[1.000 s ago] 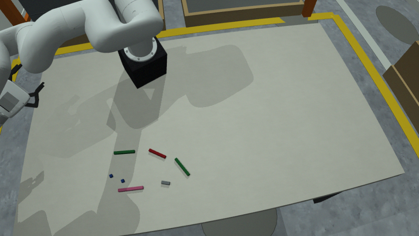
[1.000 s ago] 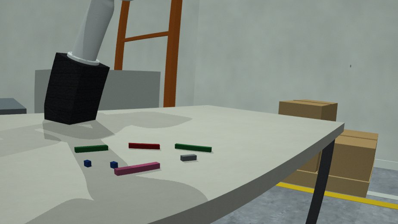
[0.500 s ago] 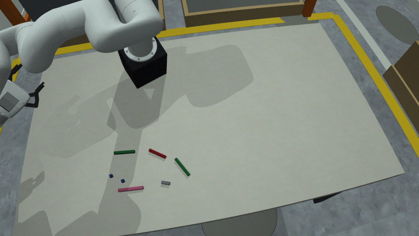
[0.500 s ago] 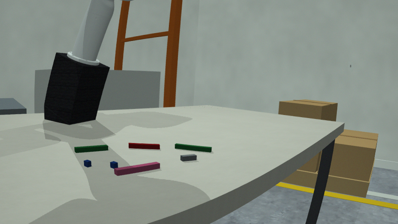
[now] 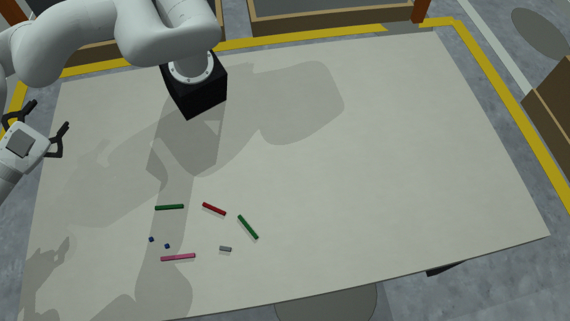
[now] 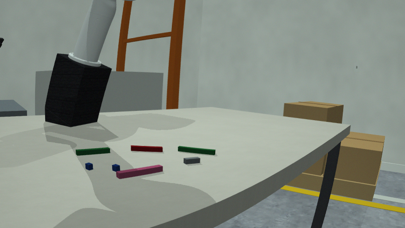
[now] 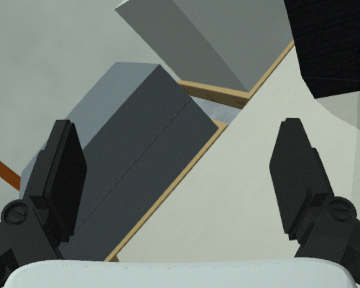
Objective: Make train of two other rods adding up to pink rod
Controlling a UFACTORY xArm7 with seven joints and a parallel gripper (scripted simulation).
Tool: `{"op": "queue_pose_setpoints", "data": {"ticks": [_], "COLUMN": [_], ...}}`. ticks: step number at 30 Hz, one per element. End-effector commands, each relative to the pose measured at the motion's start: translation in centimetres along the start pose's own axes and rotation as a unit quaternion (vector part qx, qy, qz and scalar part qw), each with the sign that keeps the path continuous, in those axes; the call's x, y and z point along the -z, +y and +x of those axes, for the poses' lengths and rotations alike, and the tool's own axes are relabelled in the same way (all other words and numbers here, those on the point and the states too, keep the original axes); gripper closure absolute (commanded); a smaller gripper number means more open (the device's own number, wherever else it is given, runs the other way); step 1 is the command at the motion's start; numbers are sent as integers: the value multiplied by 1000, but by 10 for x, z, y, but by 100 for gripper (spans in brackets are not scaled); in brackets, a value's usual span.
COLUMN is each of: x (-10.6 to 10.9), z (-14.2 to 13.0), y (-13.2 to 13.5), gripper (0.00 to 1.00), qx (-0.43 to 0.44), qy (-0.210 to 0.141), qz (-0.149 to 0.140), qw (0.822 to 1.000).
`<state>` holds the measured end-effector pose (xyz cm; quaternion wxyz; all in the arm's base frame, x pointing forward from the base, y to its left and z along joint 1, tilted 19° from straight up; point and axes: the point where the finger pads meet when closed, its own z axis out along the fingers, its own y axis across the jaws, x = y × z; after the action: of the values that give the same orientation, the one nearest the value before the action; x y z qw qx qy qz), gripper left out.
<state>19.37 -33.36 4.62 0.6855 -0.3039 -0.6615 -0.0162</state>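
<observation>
Rods lay scattered on the near-left part of the table, none touching another. Nearest the front edge: pink rod, flat, roughly parallel to that edge. Just beyond its left end, two blue cubes: one close to the pink rod, the other farther left. Grey rod sat to the right of the pink rod, apart from it.

Next row back, left to right: a green rod, a red rod slightly angled, and a second green rod on a steeper diagonal, its near end not far from the grey rod.

Farther back stood the arm's black base. Gripper hung over the table's far-left edge, well apart from all rods. Jaws spread wide, nothing between them; wrist view showed only table corner and grey crates between the fingers.
</observation>
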Motion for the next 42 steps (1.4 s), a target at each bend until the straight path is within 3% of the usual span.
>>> {"op": "queue_pose_setpoints", "data": {"ticks": [1,5,6,13,15,16,21,30,32,33,36,42], "x": [6,9,13,25,25,30,36,50,50,54,57,66], "z": [1,3,4,8,8,10,13,18,18,19,21,24], "y": [16,26,34,63,63,76,93,131,131,144,152,178], "gripper": [0,0,0,0,0,0,0,0,0,0,0,0], "qx": [44,68,88,156,156,185,223,308,308,334,350,400], "qy": [-63,-91,-116,-195,-195,-229,-274,-373,-373,-403,-422,-480], "qz": [19,29,39,71,71,85,102,141,141,152,160,182], "qw": [997,993,989,966,966,952,930,864,864,839,821,759]}}
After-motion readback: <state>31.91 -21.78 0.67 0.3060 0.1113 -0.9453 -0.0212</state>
